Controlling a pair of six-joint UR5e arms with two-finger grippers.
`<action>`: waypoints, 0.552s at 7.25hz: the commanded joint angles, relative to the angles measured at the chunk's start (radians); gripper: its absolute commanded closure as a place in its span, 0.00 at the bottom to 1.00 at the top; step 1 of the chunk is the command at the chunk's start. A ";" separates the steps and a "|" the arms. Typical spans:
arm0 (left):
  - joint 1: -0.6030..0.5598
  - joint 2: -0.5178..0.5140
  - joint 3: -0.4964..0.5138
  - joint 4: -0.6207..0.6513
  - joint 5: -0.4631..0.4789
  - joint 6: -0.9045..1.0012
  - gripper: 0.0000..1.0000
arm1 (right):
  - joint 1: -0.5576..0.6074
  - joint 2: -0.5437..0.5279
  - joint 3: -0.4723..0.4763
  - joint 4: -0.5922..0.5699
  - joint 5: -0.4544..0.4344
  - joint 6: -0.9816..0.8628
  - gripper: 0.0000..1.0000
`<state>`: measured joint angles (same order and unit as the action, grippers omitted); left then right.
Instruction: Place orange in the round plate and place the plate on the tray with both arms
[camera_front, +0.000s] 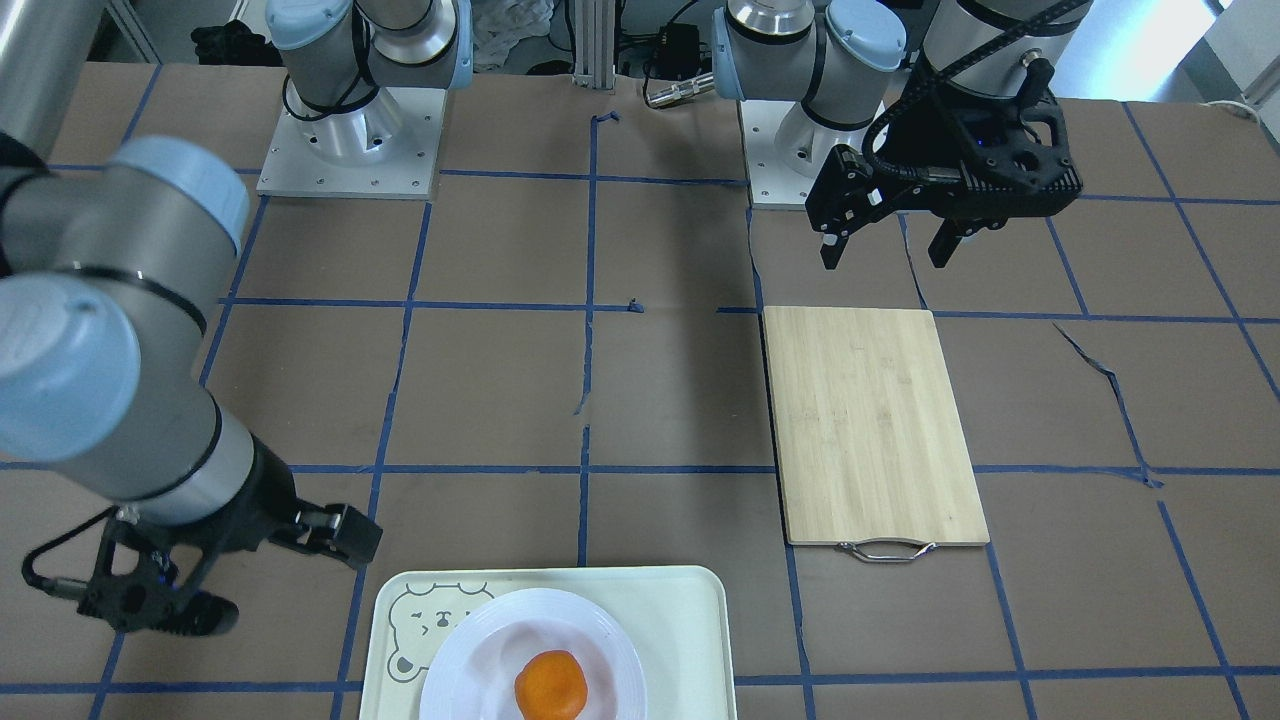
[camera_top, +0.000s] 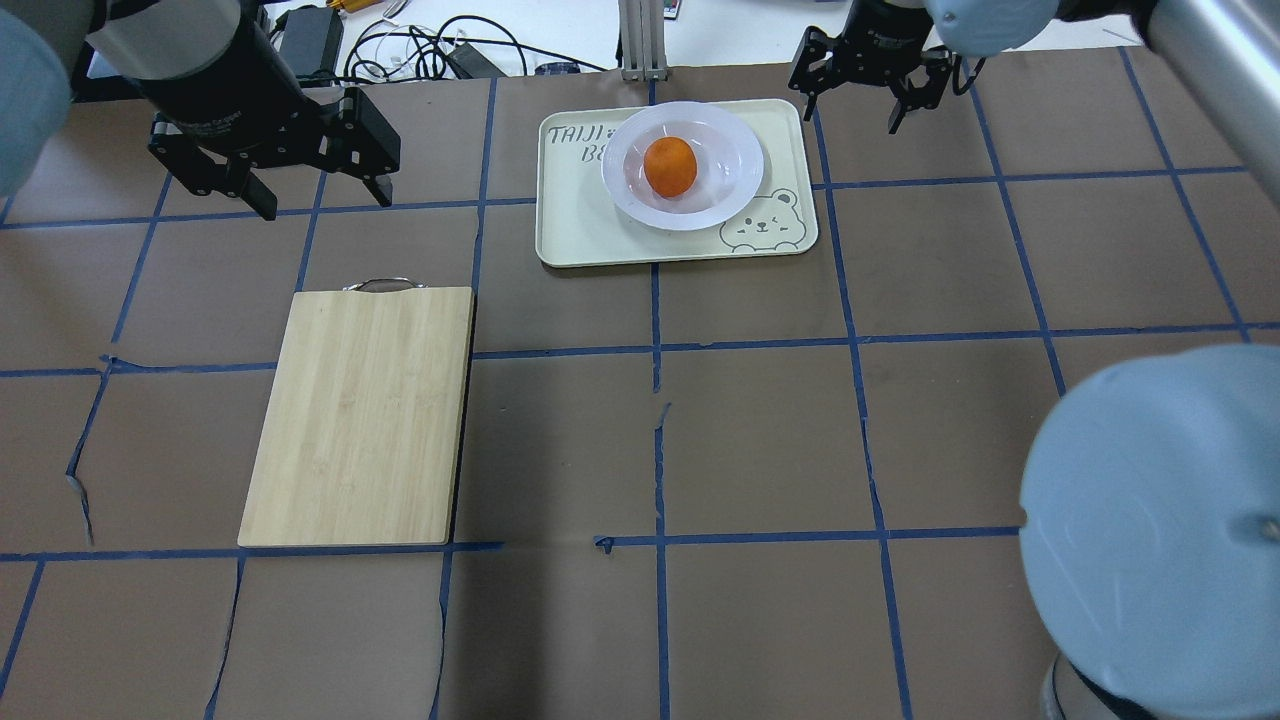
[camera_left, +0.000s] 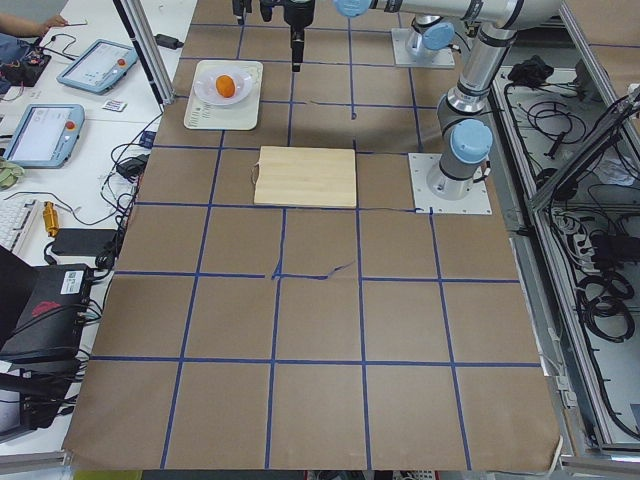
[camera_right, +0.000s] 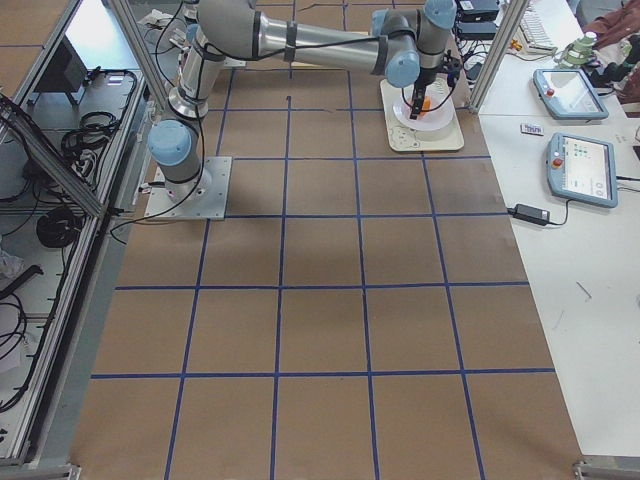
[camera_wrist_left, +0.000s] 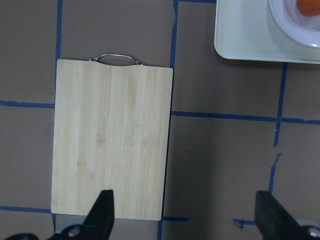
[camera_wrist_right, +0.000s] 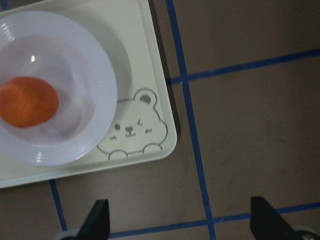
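Brown paper ruled with blue tape covers the table (camera_top: 760, 440). Both grippers hover above it with fingers spread wide, gripping nothing. Just ahead of one finger of the right gripper (camera_top: 850, 115) lies the tray (camera_top: 590, 235). It carries the round plate (camera_top: 740, 170), and the orange (camera_top: 670, 166) sits in the plate's well, all clear of the fingertips. Below one finger of the left gripper (camera_top: 322, 195) lies a bamboo cutting board (camera_top: 360, 415), and the tray's corner sits well ahead of the other finger.
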<state>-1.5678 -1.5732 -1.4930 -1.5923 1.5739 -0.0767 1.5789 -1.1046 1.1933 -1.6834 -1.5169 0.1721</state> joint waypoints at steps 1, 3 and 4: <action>0.000 0.001 -0.001 0.000 0.000 0.000 0.00 | 0.009 -0.194 0.049 0.186 -0.002 -0.055 0.00; 0.002 0.001 -0.001 0.000 0.000 0.000 0.00 | 0.012 -0.299 0.124 0.241 0.000 -0.154 0.00; 0.002 0.001 -0.001 0.000 0.000 0.000 0.00 | 0.013 -0.335 0.152 0.237 -0.008 -0.184 0.00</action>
<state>-1.5665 -1.5724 -1.4937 -1.5923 1.5739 -0.0767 1.5908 -1.3853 1.3054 -1.4575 -1.5186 0.0393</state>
